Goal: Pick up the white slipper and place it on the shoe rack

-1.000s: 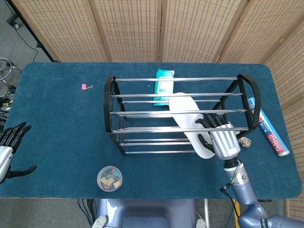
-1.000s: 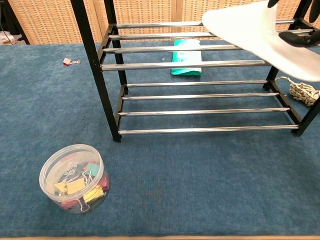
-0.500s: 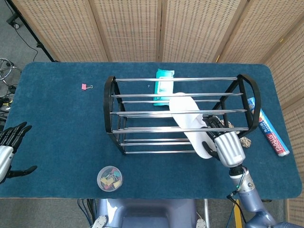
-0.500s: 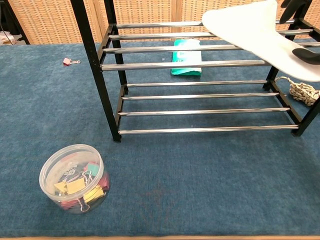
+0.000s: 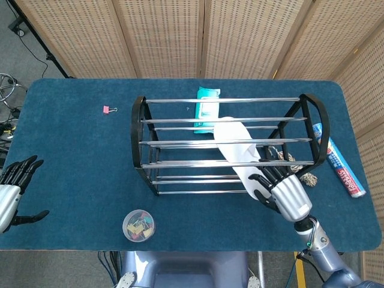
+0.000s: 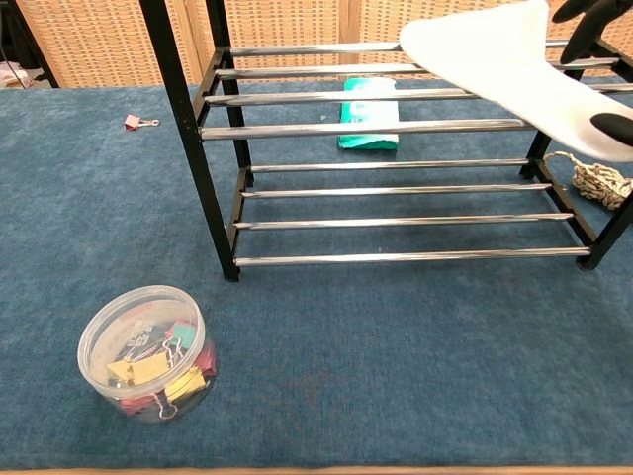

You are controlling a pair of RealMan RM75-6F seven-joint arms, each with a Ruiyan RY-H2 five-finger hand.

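Observation:
The white slipper (image 5: 235, 147) lies slantwise across the middle bars of the black and chrome shoe rack (image 5: 180, 143), its near end overhanging the rack's front. In the chest view the slipper (image 6: 495, 54) rests on the rack's middle bars (image 6: 346, 129) at top right. My right hand (image 5: 283, 193) is at the slipper's near end with its fingers spread; a thumb tip (image 6: 615, 124) shows at the slipper's lower edge and fingers (image 6: 584, 10) above it. I cannot tell whether they still touch it. My left hand (image 5: 12, 191) hangs open off the table's left edge, holding nothing.
A teal wipes pack (image 5: 207, 108) lies under the rack's far side. A clear tub of binder clips (image 5: 139, 225) stands near the front edge. A pink clip (image 5: 107, 109) lies at the far left. A rope ball (image 5: 309, 179) and a blue packet (image 5: 339, 161) lie right of the rack.
My right hand has let go of the slipper and drawn back toward me and to the right, its thumb dropping away. The slipper has stayed put on the rack. The left hand barely moved.

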